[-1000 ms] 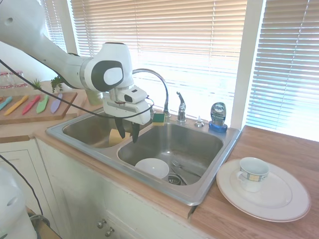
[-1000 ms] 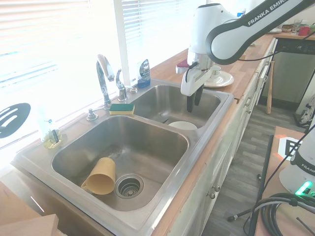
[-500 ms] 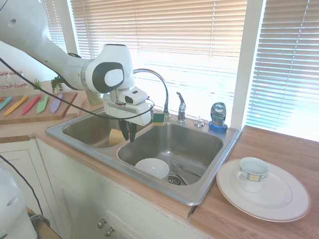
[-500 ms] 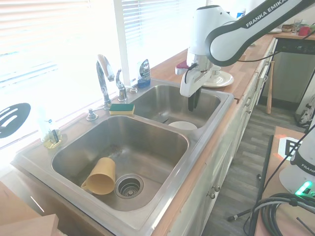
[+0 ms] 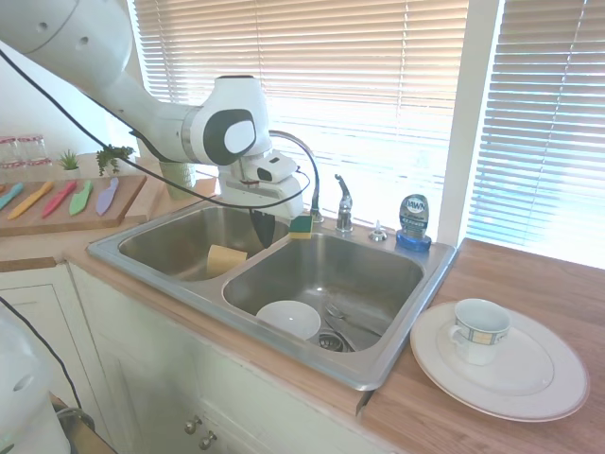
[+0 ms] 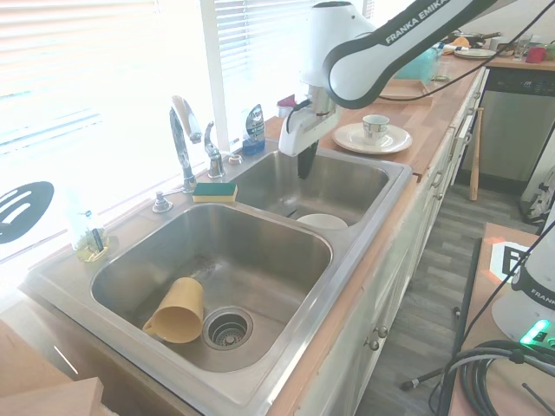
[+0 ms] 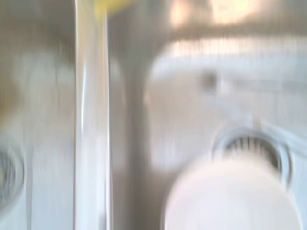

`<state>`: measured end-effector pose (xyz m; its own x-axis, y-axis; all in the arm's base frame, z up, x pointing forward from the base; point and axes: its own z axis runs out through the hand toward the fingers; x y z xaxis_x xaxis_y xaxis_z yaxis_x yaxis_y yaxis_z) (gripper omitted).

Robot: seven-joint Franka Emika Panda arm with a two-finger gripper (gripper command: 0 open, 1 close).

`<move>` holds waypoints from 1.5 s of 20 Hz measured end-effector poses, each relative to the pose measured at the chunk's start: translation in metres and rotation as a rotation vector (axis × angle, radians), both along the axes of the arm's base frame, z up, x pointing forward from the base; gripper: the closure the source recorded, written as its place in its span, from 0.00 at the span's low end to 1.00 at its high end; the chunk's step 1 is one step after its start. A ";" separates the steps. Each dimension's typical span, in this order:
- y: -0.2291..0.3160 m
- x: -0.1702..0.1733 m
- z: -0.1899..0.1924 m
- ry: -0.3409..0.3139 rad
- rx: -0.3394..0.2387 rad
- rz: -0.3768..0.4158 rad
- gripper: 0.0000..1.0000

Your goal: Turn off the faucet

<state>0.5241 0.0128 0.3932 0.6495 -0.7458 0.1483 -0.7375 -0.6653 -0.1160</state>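
Over the two-basin sink [image 6: 364, 227], the gripper [image 6: 303, 162] seemingly pressed together; one faucet [image 6: 182, 139].

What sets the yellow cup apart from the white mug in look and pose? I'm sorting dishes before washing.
The yellow cup lies on its side in the sink basin beside the drain; the white mug stands upright on a white plate on the wooden counter. The cup is plain yellow; the mug is white with a patterned band. Both have a handle.

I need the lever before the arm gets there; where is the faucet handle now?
In the first exterior view the faucet handle stands on the sink's back ledge, between the green-and-yellow sponge and the blue dish-soap bottle.
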 end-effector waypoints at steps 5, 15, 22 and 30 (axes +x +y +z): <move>0.006 0.079 0.020 -0.144 -0.040 0.004 1.00; 0.014 0.167 0.051 -0.411 -0.046 -0.002 1.00; 0.005 0.206 0.063 -0.435 -0.078 -0.023 1.00; -0.007 0.217 0.040 -0.384 -0.068 -0.051 1.00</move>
<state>0.7407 0.0060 0.4331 0.4993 -0.7560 0.4233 -0.6816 -0.6444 -0.3468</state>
